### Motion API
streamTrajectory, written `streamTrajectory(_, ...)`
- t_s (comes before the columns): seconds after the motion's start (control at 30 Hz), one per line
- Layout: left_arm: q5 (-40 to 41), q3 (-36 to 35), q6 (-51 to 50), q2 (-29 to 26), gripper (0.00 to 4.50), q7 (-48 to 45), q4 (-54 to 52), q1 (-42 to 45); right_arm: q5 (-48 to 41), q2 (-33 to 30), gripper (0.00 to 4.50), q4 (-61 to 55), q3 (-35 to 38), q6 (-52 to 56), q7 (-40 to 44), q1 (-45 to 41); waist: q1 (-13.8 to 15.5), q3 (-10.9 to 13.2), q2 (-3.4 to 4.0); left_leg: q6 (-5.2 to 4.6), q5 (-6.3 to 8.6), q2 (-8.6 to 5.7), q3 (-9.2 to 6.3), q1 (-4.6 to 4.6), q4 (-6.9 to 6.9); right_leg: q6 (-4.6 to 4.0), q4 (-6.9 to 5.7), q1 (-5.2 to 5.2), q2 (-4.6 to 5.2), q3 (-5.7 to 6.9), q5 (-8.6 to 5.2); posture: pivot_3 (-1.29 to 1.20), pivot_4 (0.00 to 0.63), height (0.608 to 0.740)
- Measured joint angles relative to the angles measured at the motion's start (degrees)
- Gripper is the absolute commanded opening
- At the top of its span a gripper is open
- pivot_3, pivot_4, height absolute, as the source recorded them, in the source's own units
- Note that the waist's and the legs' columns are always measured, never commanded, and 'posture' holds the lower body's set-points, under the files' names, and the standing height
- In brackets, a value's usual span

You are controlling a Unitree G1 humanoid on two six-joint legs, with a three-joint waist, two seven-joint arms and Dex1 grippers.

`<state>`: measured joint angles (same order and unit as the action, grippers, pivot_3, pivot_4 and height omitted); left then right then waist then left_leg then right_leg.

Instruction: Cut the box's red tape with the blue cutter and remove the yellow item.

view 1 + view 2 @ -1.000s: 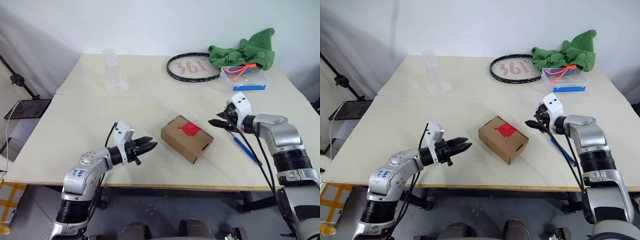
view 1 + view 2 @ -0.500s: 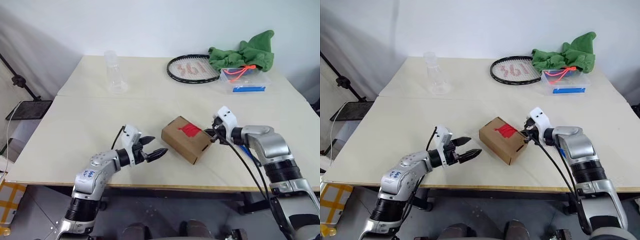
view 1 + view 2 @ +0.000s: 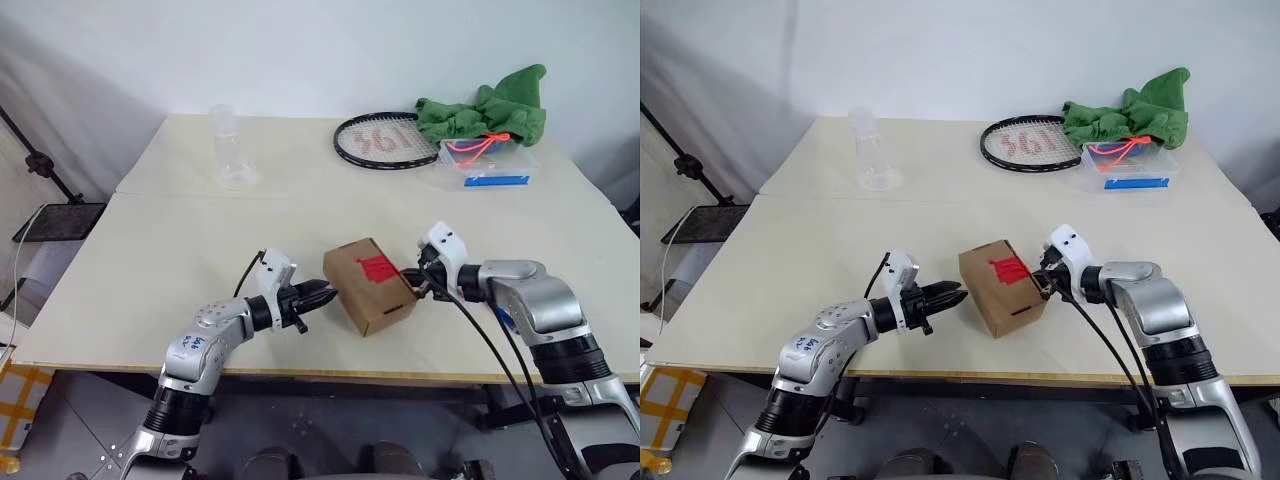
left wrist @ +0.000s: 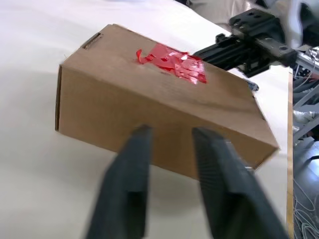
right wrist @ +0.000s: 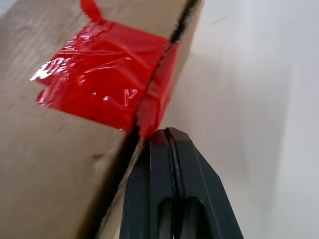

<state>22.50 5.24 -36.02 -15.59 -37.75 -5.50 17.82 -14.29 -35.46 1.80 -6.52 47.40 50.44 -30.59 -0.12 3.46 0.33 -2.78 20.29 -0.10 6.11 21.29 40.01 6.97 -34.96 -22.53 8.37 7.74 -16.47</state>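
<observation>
So the box [image 3: 369,283] sits near the front edge of the worktop [image 3: 150,250], tipped up a bit, with its long axis running diagonally from near-right to far-left. The red tape [image 3: 376,268] is on its upward face, crinkled, and wraps over the edge on the right-hand side.

Left gripper [image 3: 322,294] is right at the box's left face, pointing across toward it. In the left wrist view its 2 fingers [image 4: 134,164] stand a little apart, jaws slightly open, tips just at the cardboard side, gripping nothing.

Right gripper [image 3: 1042,282] is at the box's right edge, jaws fully closed. In the right wrist view the closed tip sits just under the tape's folded-over corner, right at the flap seam.

The blue cutter [image 3: 503,318] lies on the worktop behind the right forearm, mostly hidden.

Further back: a clear flask [image 3: 229,150] at the left, a racket [image 3: 388,138], a clear container [image 3: 488,160] with an orange cord, and a green cloth [image 3: 487,105].
</observation>
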Motion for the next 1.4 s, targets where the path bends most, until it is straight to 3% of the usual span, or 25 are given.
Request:
streamTrajectory(0.07,-0.4,0.4,0.7,-0.5,0.03,-0.6,0.8,0.2,-0.3,0.0,0.00,-1.2,0.0,0.8,-0.2,0.3,0.0,0.0,0.00,0.00,0.00,0.01,0.00,0.00,0.00,0.00,0.00,0.00,0.00,0.01,0.00,0.00,0.000,0.740)
streamTrajectory(0.2,-1.4,1.7,1.8,-0.9,0.03,-1.5,2.6,0.8,-1.7,-0.1,0.00,-6.0,0.1,3.3,-0.6,2.7,0.1,0.0,-0.01,0.00,0.00,0.00,-0.02,0.00,0.00,0.00,0.00,0.01,0.00,0.00,0.00,0.00,0.000,0.740)
streamTrajectory(0.23,-1.5,2.0,1.9,-0.9,0.03,-1.6,3.0,1.0,-2.0,-0.1,0.00,-6.8,0.1,4.0,-0.7,3.1,0.1,0.0,-0.01,0.00,0.00,0.00,-0.01,0.00,0.00,0.00,0.01,0.01,0.00,-0.01,0.00,0.00,0.150,0.740)
streamTrajectory(0.27,-1.8,2.2,2.1,-0.9,0.03,-1.6,3.5,1.2,-2.3,-0.1,0.00,-7.9,0.1,4.7,-0.9,3.5,0.1,0.0,-0.01,0.01,0.00,0.00,0.01,0.00,0.01,0.00,0.01,0.01,0.00,-0.01,0.00,0.00,0.150,0.740)
streamTrajectory(0.3,-2.3,2.2,2.7,-1.3,0.03,-1.9,3.6,2.2,-2.8,-0.6,0.00,-10.2,0.7,5.8,-1.3,3.6,0.1,2.3,-0.23,-0.05,0.04,0.33,0.01,-0.40,0.11,-0.05,0.15,0.48,0.03,-0.06,-0.08,0.00,0.150,0.740)
streamTrajectory(0.33,-2.7,2.3,2.9,-1.5,0.03,-2.0,4.3,2.1,-3.2,-0.6,0.00,-11.6,0.7,6.8,-1.4,4.1,0.1,2.6,-0.26,-0.09,-0.09,0.33,0.01,-0.01,0.06,0.12,0.37,0.16,0.03,-0.12,0.01,0.00,0.150,0.740)
streamTrajectory(0.4,-3.1,2.6,2.9,-1.7,0.03,-2.2,5.4,2.1,-3.7,-0.7,0.00,-13.3,0.5,8.5,-1.6,5.3,0.1,2.8,-0.15,-0.01,-0.03,0.30,-0.01,-0.12,0.10,-0.04,-0.13,0.02,0.09,-0.19,-0.08,0.00,0.150,0.740)
streamTrajectory(0.77,-4.0,3.5,1.4,-6.4,0.03,-4.9,3.7,2.4,-8.0,-1.6,0.00,-22.9,0.2,16.5,-3.4,7.6,0.1,3.3,0.01,-0.04,0.01,0.29,-0.06,-0.08,0.05,-0.09,-0.02,0.04,0.11,-0.12,-0.11,0.00,0.150,0.740)
streamTrajectory(1.13,-3.9,3.6,-0.3,-7.0,0.03,-4.5,1.5,1.8,-8.4,-2.1,0.00,-23.5,0.3,15.5,-6.2,8.1,0.1,3.8,0.03,-0.06,0.02,0.29,-0.06,-0.07,0.04,-0.09,0.01,0.04,0.14,-0.13,-0.11,0.00,0.150,0.740)
streamTrajectory(1.4,-2.5,-1.3,0.0,-7.0,0.03,-3.7,2.0,1.8,-8.4,-4.7,0.00,-20.0,5.2,13.7,-8.0,9.5,0.1,4.6,0.07,-0.07,0.03,0.29,-0.05,-0.04,0.03,-0.09,0.05,0.04,0.15,-0.11,-0.11,0.00,0.150,0.740)
